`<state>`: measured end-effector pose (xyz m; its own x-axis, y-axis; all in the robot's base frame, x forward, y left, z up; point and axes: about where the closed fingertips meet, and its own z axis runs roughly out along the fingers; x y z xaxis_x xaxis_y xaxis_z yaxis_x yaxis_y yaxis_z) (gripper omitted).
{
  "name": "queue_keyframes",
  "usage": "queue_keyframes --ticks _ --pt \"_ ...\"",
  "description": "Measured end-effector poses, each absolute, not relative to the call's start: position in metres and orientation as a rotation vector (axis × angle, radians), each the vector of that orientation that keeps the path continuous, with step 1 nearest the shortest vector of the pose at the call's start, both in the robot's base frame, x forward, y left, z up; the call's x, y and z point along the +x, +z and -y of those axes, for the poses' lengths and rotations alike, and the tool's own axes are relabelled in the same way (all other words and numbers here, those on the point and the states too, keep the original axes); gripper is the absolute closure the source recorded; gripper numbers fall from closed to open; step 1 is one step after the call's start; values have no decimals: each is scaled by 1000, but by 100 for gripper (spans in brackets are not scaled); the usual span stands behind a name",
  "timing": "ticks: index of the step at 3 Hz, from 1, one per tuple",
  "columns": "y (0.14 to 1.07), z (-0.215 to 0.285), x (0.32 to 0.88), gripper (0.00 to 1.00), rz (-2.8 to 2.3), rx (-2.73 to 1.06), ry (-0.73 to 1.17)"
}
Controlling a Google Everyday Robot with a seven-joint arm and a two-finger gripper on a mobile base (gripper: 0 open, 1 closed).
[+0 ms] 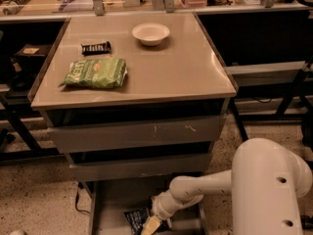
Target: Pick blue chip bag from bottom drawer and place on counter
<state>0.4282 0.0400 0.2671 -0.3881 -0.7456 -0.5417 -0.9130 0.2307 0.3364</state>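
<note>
Reaching into bottom drawer (110, 202), gripper (151, 224) at blue chip bag (134, 216); grip state: cannot tell. Bag likely light, crinkly, slippery; pinch edge seam.

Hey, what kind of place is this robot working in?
Probably a lab or workshop: a cluttered long desk, a grey metal drawer cabinet, speckled hard floor. The gripper is down in the bottom drawer at the blue chip bag.
</note>
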Motion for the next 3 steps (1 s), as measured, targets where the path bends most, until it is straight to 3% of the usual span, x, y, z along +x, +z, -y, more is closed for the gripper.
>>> queue_keyframes --ticks 3 --pt "202 -49 450 0 -2181 -1579 958"
